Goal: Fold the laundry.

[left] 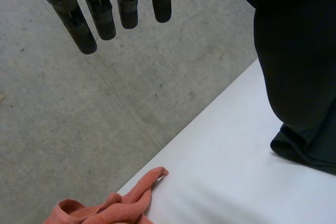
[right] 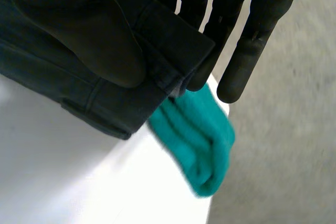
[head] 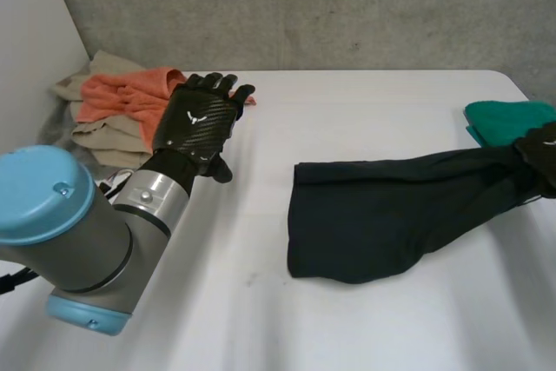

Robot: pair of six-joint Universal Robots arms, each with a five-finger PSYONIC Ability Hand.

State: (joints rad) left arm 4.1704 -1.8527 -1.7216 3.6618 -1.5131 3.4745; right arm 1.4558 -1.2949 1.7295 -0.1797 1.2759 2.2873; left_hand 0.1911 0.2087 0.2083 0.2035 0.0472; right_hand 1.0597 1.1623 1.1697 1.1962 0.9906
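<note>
A: Head: right hand [head: 543,152] clamped on one end of the dark garment [head: 382,215]. The rest trails away across the table [head: 261,319]. Left hand [head: 198,121] is well apart from it.
B: Left wrist: fingers straight, empty, orange towel [left: 113,208] beyond them.
A: Right wrist: thumb pins the hem, teal cloth [right: 205,145] past the fingertips. I'd have the left take the far end and pull flat first.

Matt black cloth [head: 373,223], smooth white table [head: 347,119]

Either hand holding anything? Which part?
Right hand pinches the black garment by its hemmed end, thumb against fingers. Left hand holds nothing.
</note>
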